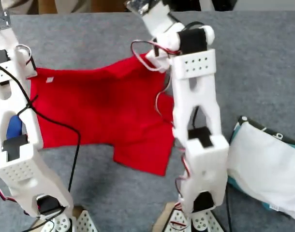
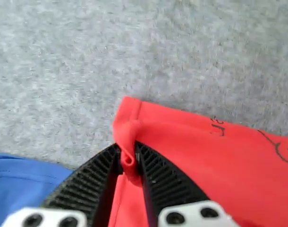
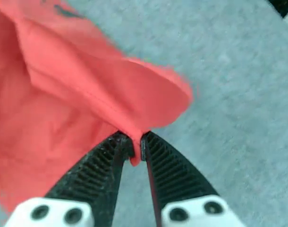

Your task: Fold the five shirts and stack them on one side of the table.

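Note:
A red shirt (image 1: 104, 116) lies spread across the middle of the grey table, a sleeve hanging toward the front. My left gripper (image 2: 129, 163) is shut on a bunched corner of the red shirt (image 2: 191, 156) at the shirt's left end. My right gripper (image 3: 134, 149) is shut on a raised fold of the red shirt (image 3: 73, 90) at its far right edge. In the high view the left arm (image 1: 14, 121) stands along the shirt's left side and the right arm (image 1: 196, 111) crosses over its right side.
A folded stack with a white shirt (image 1: 266, 166) on top and a teal one (image 1: 234, 133) beneath sits at the right edge. A blue shirt (image 2: 26, 177) lies under the left arm, also seen as blue cloth (image 1: 13, 128) from above. Grey carpet (image 1: 89, 29) covers the table.

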`<state>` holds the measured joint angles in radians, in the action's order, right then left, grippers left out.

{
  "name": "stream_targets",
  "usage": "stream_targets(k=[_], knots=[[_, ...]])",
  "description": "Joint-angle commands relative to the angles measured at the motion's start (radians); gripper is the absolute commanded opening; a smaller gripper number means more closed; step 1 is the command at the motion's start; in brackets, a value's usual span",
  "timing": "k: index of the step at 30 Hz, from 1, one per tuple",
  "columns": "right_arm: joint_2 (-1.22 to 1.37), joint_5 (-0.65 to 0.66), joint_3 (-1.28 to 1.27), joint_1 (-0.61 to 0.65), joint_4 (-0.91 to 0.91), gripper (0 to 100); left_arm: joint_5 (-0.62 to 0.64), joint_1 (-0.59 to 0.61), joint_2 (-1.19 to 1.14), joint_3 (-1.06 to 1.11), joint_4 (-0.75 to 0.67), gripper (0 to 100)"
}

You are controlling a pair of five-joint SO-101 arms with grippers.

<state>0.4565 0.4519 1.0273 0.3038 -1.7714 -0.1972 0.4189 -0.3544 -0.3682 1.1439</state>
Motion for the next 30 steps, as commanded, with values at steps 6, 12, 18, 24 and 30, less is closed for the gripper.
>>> stream_targets(k=[6, 12, 18, 24, 30], knots=[[-0.387, 0.025, -0.602, -0.025, 0.132, 0.5, -0.178, 0.002, 0.018, 0.104, 0.058, 2], [-0.661, 0.120, -0.997, -0.028, 0.203, 0.5, -0.195, 0.049, 0.008, 0.137, 0.049, 2], [-0.943, 0.121, -1.389, -0.028, 0.341, 0.5, -0.276, 0.051, 0.018, 0.250, 0.048, 2], [-1.043, 0.137, -1.587, -0.028, 0.351, 0.5, -0.293, 0.055, 0.047, 0.338, 0.063, 2], [-1.153, 0.193, -1.725, 0.025, 0.344, 0.5, -0.347, 0.048, 0.177, 0.489, 0.057, 2]])
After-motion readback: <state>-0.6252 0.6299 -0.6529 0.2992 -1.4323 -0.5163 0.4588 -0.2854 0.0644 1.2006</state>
